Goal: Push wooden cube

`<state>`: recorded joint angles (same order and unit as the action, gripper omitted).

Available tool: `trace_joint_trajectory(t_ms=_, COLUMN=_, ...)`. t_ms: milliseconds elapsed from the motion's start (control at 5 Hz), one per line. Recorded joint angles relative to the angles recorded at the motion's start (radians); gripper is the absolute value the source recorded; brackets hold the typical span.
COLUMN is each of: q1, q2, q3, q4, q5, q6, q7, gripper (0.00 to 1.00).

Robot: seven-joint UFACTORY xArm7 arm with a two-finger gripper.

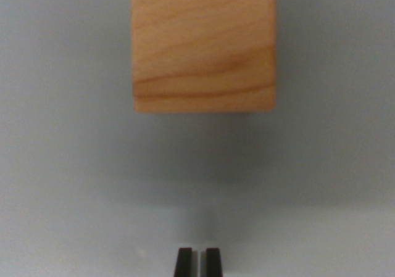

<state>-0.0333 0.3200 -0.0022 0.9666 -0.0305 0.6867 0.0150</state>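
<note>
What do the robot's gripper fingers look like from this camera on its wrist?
Only the tips of the gripper show, at the bottom edge: two small, dark, nearly black fingers with flat, squared ends, side by side with a thin slit between them. No cables, markings or other arm parts appear in this view.

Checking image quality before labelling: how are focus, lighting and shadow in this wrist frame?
Wrist view: soft all over, the cube edges and wood grain slightly blurred; even, diffuse light with no glare; a faint shadow on the grey surface below the cube; the gripper tips are dark, nearly together, cut by the bottom edge.
</note>
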Motion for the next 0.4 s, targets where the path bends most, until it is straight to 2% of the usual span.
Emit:
trace_joint_trajectory(t_ms=200, q1=0.0001, q2=0.008, q3=0.0, q4=0.014, q5=0.0001, q6=0.005, q7=0.0, gripper=1.0)
trace_joint_trajectory(t_ms=400, q1=0.0001, q2=0.008, q3=0.0, q4=0.014, q5=0.0001, q6=0.005, q7=0.0, gripper=1.0)
